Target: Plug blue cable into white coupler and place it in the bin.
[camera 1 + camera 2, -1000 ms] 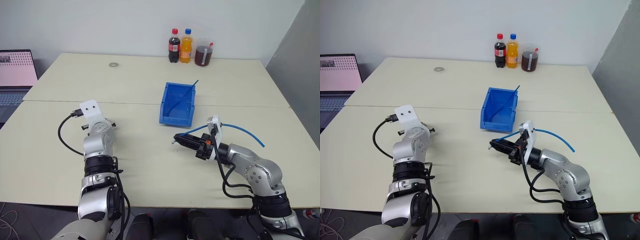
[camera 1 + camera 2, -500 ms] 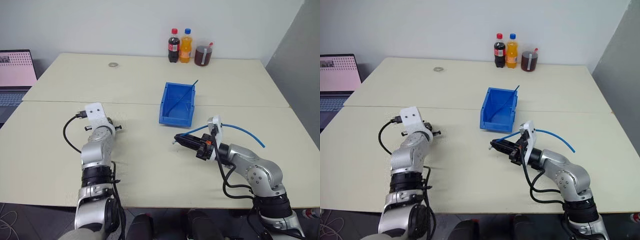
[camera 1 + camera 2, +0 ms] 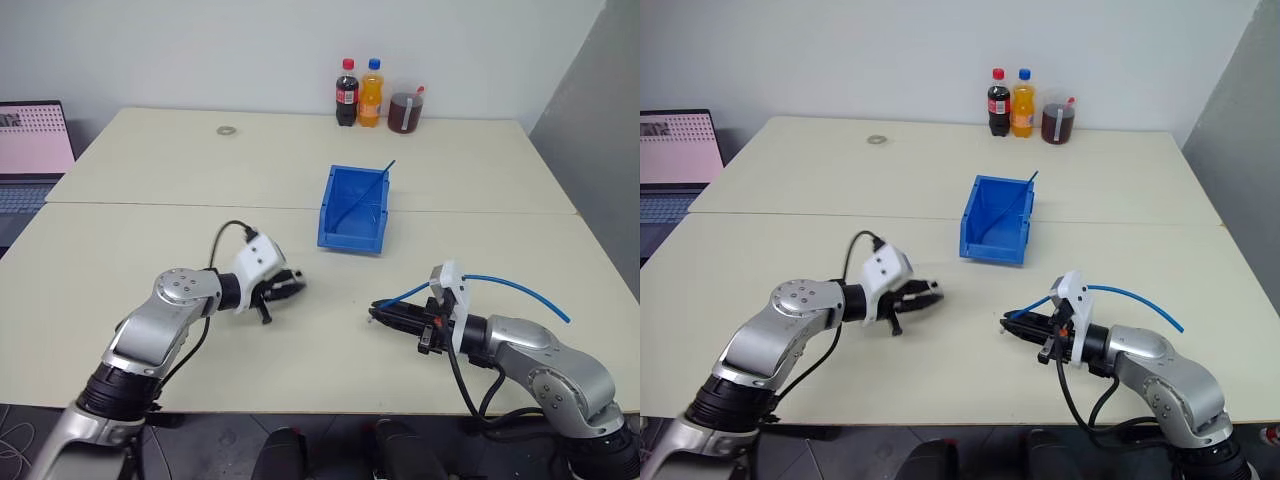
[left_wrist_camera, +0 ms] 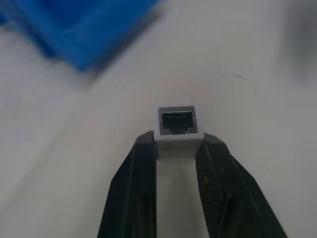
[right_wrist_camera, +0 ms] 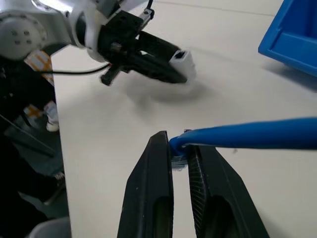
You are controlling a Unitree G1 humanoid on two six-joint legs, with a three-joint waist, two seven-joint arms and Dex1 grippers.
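Between the left gripper tips sits the white coupler.

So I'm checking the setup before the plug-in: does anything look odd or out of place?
Nothing is spilled or damaged. One oddity: a thin dark-blue strand leans in the bin, poking over its back rim. The left gripper grips the coupler squarely; the right gripper holds the cable by its plug.
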